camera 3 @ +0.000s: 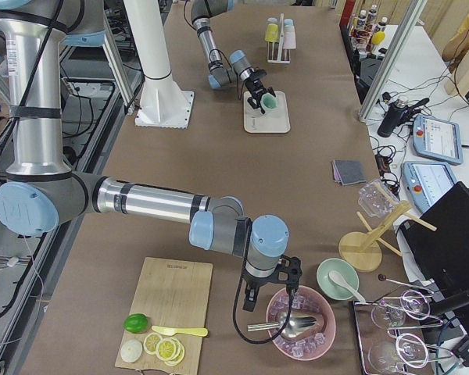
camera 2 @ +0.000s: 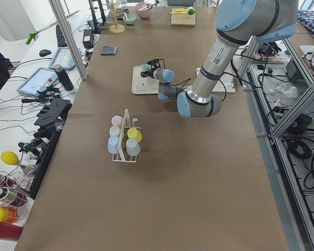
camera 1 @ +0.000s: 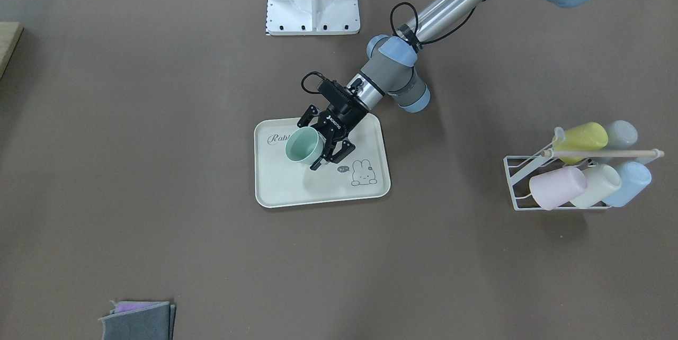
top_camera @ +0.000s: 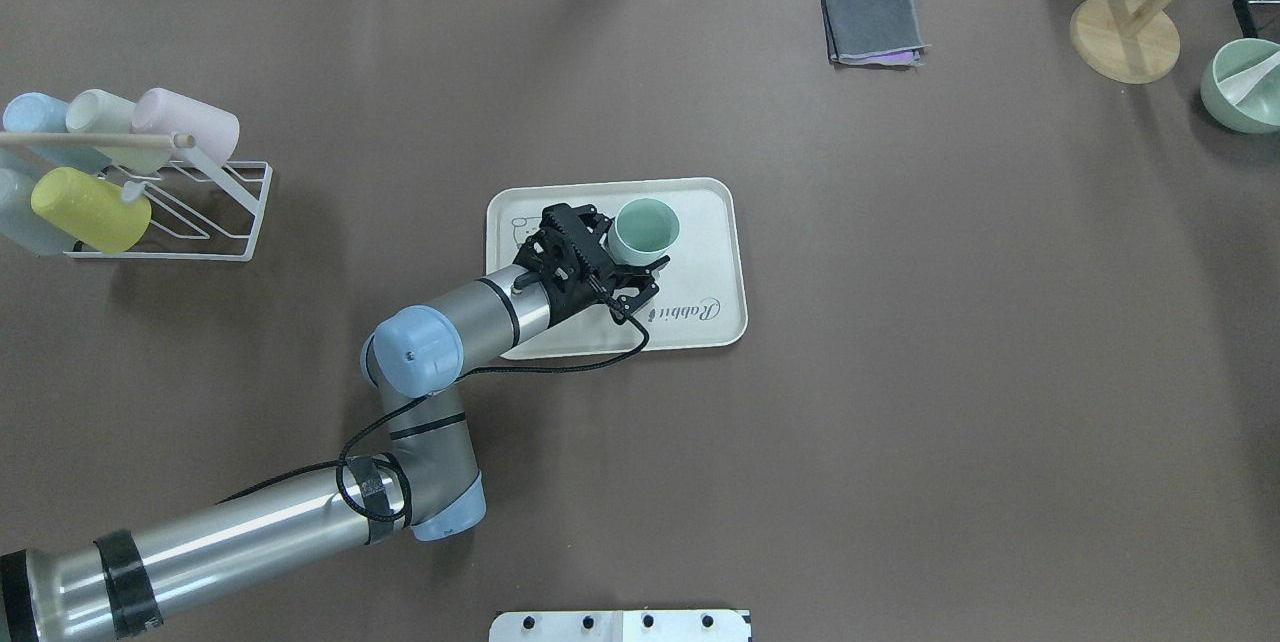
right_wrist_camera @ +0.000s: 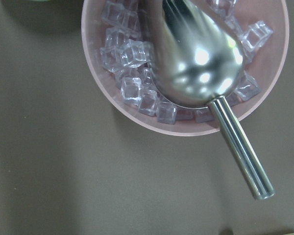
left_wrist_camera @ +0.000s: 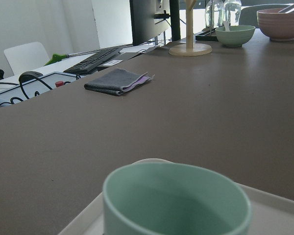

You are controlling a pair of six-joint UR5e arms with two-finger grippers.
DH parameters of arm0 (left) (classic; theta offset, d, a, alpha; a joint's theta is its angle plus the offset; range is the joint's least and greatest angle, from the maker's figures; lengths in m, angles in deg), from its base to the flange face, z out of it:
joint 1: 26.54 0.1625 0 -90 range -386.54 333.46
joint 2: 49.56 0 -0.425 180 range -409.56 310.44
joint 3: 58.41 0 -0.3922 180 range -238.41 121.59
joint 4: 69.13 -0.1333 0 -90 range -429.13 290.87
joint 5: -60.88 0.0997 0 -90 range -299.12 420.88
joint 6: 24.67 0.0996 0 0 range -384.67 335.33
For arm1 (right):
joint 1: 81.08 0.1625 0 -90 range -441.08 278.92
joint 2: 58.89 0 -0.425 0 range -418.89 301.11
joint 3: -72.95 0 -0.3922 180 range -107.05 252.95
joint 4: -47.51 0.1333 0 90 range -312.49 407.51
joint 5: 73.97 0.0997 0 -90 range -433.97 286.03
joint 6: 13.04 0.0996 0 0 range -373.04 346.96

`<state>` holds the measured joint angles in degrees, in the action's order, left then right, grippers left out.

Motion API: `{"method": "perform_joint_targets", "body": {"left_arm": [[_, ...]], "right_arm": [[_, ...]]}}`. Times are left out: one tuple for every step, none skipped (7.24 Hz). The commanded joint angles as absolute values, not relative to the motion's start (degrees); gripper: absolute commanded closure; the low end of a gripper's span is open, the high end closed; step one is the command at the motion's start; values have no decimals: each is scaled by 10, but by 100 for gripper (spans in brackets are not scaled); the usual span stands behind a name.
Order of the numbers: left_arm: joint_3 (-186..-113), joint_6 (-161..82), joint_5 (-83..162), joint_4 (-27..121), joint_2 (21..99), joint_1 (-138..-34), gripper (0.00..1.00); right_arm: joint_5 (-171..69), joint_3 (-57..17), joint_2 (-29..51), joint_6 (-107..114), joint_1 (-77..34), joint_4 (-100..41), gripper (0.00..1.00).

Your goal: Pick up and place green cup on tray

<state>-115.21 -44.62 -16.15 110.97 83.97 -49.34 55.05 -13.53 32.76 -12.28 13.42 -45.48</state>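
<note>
The green cup [camera 1: 303,145] stands upright on the tray [camera 1: 296,186], at the end with the "Rabbit" script. My left gripper [camera 1: 311,145] is low over the tray with its jaws on either side of the cup; they are closed on it. The overhead view shows the cup [top_camera: 643,230] just past the gripper [top_camera: 628,262] on the tray [top_camera: 700,222]. The left wrist view shows the cup's rim [left_wrist_camera: 176,200] close up, no fingers. My right gripper [camera 3: 267,291] hangs over a pink ice bowl [camera 3: 301,322]; it is open.
A white wire rack [top_camera: 120,172] with several pastel cups stands on the left arm's side. A folded grey cloth [top_camera: 872,25], a wooden stand [top_camera: 1125,37] and a green bowl [top_camera: 1243,84] sit far right. A metal scoop [right_wrist_camera: 201,58] lies in the ice bowl.
</note>
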Motion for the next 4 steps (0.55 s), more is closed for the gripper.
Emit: {"method": "perform_joint_targets", "body": {"left_arm": [[-1154, -465, -163, 1114, 834, -494, 41], [-1156, -466, -163, 1115, 833, -494, 38], [-1156, -466, -163, 1115, 833, -495, 31], [-1157, -466, -163, 1115, 833, -495, 30]], "right_arm": [[551, -136, 326, -122, 134, -455, 0], [551, -136, 325, -122, 134, -455, 0], [551, -136, 324, -123, 134, -455, 0], [551, -136, 324, -123, 134, -455, 0]]}}
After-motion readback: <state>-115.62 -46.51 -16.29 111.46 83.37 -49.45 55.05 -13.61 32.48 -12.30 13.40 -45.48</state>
